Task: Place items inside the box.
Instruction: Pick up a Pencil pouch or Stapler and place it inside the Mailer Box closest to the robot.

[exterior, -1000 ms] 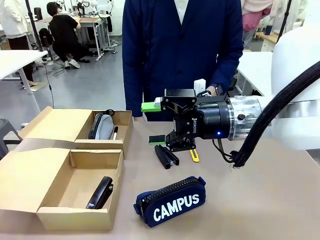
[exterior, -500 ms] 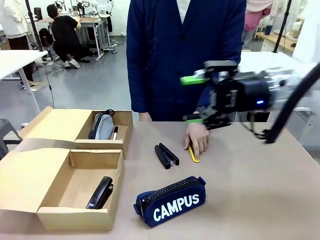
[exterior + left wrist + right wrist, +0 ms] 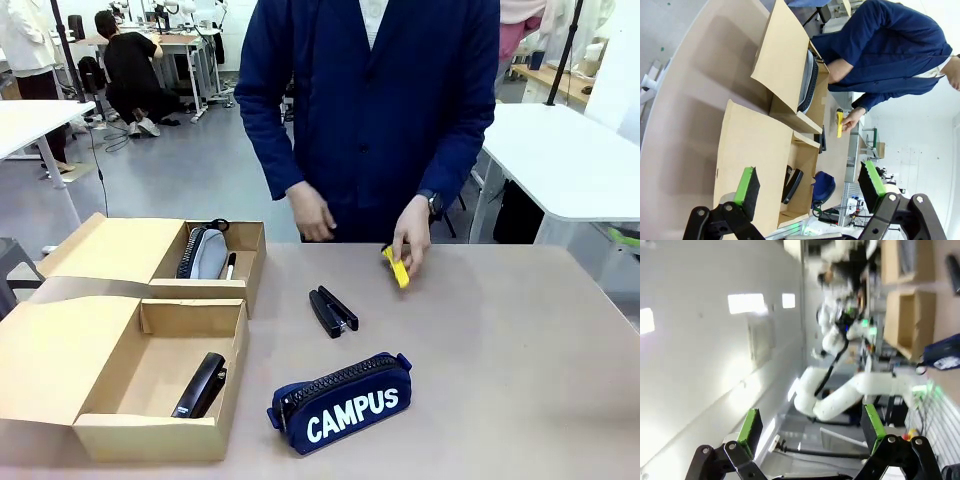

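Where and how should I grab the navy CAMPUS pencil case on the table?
Grip the navy fabric zip pencil case at its middle, coming straight down from above, jaws across its short width. It lies long and low on the tan table, with free space on both long sides.

**Off-task stock around your tabletop**

- Tabletop (image 3: 520, 350): plain brown surface.
- Smaller cardboard box (image 3: 115, 248): you will find it at the far left, with its flap laid open to the left.
- Grey zip pouch (image 3: 207, 256): stands on edge inside that box. A slim white item (image 3: 231, 266) lies just beside it, against the right wall.
- Person in a navy coat (image 3: 375, 110): stands at the far edge, facing you.
- White tables: one far right (image 3: 570, 150), one far left (image 3: 30, 118).
- Second person in black (image 3: 130, 65): crouches on the grey floor (image 3: 170, 170), well back on the left.
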Controlling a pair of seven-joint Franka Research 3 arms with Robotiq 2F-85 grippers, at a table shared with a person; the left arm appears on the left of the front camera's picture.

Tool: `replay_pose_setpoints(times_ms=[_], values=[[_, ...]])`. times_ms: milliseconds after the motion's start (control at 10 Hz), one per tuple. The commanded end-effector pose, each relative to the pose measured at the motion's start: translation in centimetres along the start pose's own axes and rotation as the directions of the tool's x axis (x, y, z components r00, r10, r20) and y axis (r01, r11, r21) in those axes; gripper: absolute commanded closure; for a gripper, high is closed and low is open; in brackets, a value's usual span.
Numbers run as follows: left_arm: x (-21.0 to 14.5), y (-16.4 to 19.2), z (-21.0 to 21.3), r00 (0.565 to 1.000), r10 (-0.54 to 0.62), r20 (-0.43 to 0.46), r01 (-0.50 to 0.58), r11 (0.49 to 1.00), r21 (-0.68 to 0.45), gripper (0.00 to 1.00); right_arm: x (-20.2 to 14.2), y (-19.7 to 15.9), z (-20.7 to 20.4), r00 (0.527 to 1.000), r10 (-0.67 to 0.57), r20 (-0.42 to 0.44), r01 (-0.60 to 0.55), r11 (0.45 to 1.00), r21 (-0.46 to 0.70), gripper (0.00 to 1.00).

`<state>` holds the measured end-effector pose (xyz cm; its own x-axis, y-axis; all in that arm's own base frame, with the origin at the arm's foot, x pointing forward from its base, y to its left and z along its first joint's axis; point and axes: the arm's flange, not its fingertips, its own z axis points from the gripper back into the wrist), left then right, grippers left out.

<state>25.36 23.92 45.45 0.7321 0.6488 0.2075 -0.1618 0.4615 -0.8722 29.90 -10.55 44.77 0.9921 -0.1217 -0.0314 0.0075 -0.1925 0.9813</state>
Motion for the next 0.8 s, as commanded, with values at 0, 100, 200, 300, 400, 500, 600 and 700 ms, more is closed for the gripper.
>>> replay_pose_setpoints(times_ms=[0, 100, 200, 300, 400, 500, 600, 700], values=[[0.0, 0.0, -0.1, 1.000, -0.018, 0.005, 0.018, 1.000, -0.023, 0.00, -4.2, -4.0, 0.8, 0.990, 0.007, 0.144, 0.001, 0.998, -0.058, 0.00], [0.0, 0.0, -0.1, 1.000, -0.018, 0.005, 0.018, 1.000, -0.023, 0.00, -4.6, -5.1, 0.6, 0.982, 0.016, 0.187, 0.000, 0.996, -0.085, 0.00], [0.0, 0.0, -0.1, 1.000, -0.018, 0.005, 0.018, 1.000, -0.023, 0.00, -3.8, -6.1, -1.2, 0.957, 0.034, 0.288, 0.014, 0.986, -0.164, 0.00], [0.0, 0.0, -0.1, 1.000, -0.018, 0.005, 0.018, 1.000, -0.023, 0.00, -0.9, -2.2, 5.6, 0.988, 0.000, 0.157, 0.006, 0.999, -0.038, 0.00], [0.0, 0.0, -0.1, 1.000, -0.018, 0.005, 0.018, 1.000, -0.023, 0.00, -0.9, -2.2, 5.6, 0.988, 0.000, 0.157, 0.006, 0.999, -0.038, 0.00], [0.0, 0.0, -0.1, 1.000, -0.018, 0.005, 0.018, 1.000, -0.023, 0.00, -0.9, -2.2, 5.6, 0.988, 0.000, 0.157, 0.006, 0.999, -0.038, 0.00], [0.0, 0.0, -0.1, 1.000, -0.018, 0.005, 0.018, 1.000, -0.023, 0.00, -0.9, -2.2, 5.6, 0.988, 0.000, 0.157, 0.006, 0.999, -0.038, 0.00], [0.0, 0.0, -0.1, 1.000, -0.018, 0.005, 0.018, 1.000, -0.023, 0.00, -0.9, -2.2, 5.6, 0.988, 0.000, 0.157, 0.006, 0.999, -0.038, 0.00]])
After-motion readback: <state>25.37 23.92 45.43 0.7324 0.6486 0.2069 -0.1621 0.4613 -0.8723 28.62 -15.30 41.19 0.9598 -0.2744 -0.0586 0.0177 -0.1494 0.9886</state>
